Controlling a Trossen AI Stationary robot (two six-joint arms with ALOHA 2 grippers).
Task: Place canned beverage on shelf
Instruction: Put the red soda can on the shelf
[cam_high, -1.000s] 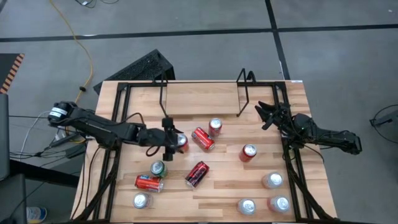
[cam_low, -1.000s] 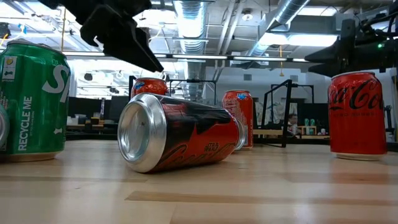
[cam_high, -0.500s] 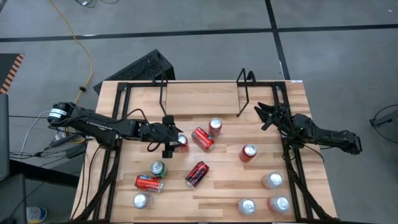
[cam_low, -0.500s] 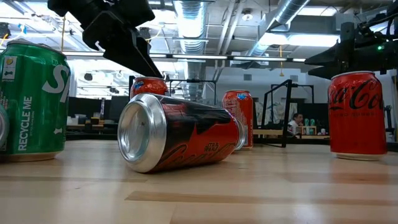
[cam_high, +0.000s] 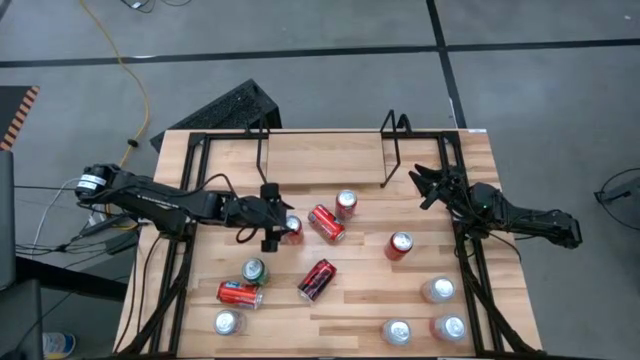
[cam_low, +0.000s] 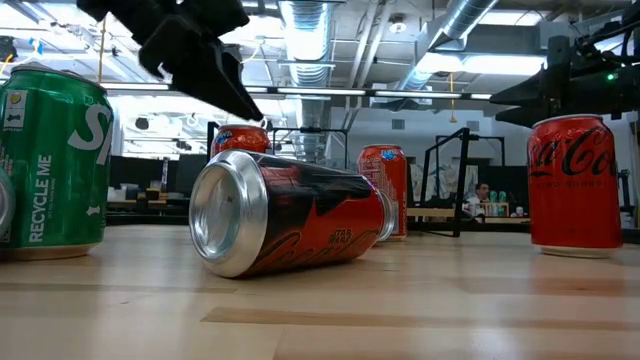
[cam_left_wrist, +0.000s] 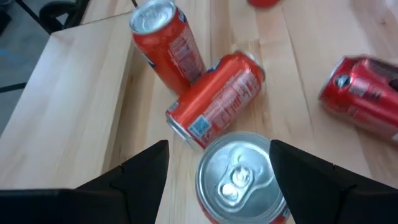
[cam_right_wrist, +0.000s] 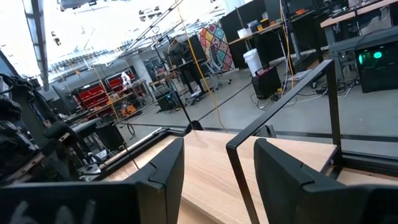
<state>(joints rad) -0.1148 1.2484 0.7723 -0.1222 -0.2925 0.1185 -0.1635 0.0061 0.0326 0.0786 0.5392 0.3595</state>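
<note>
One upright can (cam_left_wrist: 242, 177) sits between the left gripper's (cam_left_wrist: 217, 168) spread fingers — not pinched.

A black case (cam_high: 228, 106) and yellow cable (cam_high: 128, 62) lie on the floor.

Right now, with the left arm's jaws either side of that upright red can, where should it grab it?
Around the middle of the upright red can, coming down at a slant from above. It stands with its silver top facing up, and the left gripper already has its open jaws on either side of the round wall.
</note>
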